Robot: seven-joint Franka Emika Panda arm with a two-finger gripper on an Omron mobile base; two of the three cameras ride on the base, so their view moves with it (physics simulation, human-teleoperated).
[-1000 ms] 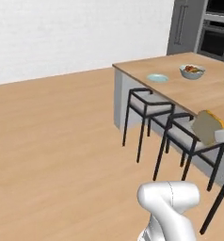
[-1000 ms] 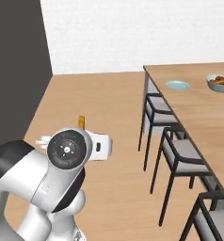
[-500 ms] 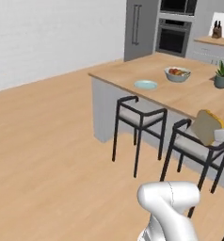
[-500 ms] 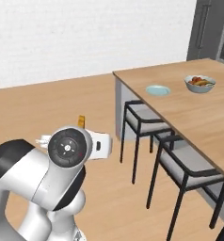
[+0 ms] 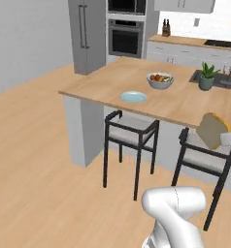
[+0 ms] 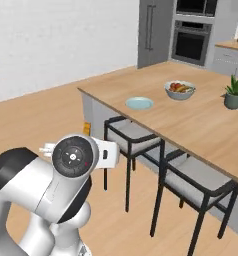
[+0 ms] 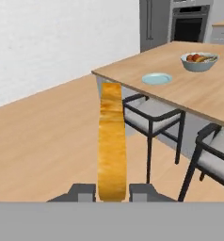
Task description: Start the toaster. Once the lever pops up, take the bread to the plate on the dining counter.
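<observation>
My hand is clamped on the bread. I should bring it slowly over the plate on the table, then lower it flat.

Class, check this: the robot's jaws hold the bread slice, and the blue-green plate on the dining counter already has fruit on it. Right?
Not quite. The plate is bare in the hand view; the fruit sits in the grey bowl beside it. The jaws do hold the bread, and the plate is on the dining counter.
</observation>
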